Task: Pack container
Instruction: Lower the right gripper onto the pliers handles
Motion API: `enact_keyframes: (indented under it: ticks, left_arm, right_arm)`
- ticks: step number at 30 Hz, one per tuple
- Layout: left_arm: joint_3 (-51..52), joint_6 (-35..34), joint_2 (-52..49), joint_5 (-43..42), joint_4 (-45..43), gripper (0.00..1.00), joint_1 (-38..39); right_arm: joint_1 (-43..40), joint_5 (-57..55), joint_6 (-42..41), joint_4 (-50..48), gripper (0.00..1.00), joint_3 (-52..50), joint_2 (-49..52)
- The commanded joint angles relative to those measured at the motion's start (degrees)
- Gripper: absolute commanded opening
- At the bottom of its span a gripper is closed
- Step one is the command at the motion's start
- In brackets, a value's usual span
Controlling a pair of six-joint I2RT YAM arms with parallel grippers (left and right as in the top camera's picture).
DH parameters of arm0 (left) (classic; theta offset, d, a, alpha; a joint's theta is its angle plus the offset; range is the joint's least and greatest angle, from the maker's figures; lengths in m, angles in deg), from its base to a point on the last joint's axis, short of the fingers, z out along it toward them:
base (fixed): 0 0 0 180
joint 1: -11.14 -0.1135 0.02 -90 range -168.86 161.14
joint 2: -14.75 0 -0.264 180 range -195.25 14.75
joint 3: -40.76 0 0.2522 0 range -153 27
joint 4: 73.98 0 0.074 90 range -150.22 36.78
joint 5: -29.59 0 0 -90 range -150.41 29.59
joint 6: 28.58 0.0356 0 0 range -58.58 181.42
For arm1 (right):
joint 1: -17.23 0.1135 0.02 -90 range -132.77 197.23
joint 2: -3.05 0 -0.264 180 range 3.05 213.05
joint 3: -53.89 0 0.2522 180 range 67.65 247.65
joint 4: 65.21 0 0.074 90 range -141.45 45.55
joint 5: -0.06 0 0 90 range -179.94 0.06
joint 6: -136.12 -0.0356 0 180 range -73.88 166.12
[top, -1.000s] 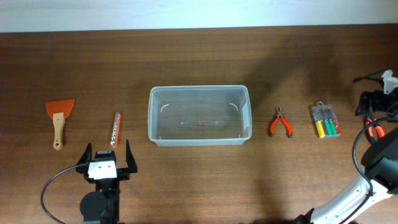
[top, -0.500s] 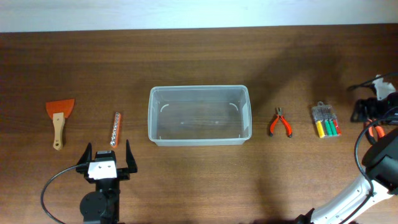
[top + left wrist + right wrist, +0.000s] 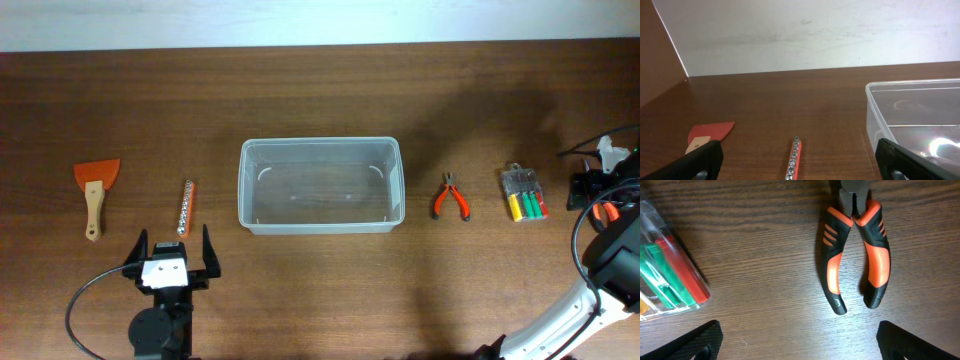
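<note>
The clear plastic container (image 3: 320,143) stands mid-table with nothing inside; its far left corner (image 3: 875,100) shows in the left wrist view. My left gripper (image 3: 172,250) hovers open near the front edge, its black fingers (image 3: 700,161) wide apart behind a red socket rail (image 3: 793,160). At the far right, my right gripper (image 3: 592,190) hangs open over black-and-orange pliers (image 3: 857,255). Those pliers lie just beyond its fingertips (image 3: 696,341), with nothing between them.
An orange scraper (image 3: 95,190) with a wooden handle lies far left, the socket rail (image 3: 185,206) beside it. Small orange pliers (image 3: 451,197) and a clear case of coloured screwdrivers (image 3: 524,194) lie right of the container. The case (image 3: 665,275) sits left of the right gripper.
My right gripper has shifted a little toward the table's front, settling over the black-and-orange pliers. The left arm and all objects have stayed put.
</note>
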Motion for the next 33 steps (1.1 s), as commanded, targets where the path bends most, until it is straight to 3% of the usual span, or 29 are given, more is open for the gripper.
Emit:
enact_keyframes:
  ticks: [1,15,33]
  left_arm:
    - [0.2,-0.7,0.4,0.2,0.0,0.99,0.2]
    - [0.2,-0.7,0.4,0.2,0.0,0.99,0.2]
    - [0.2,-0.7,0.4,0.2,0.0,0.99,0.2]
  right_arm:
    - [-0.2,-0.5,-0.7,-0.2,0.99,-0.3,0.2]
    - [-0.2,1.2,-0.6,-2.8,0.99,-0.3,6.5]
    - [-0.2,5.4,0.6,-6.6,0.99,-0.3,6.6]
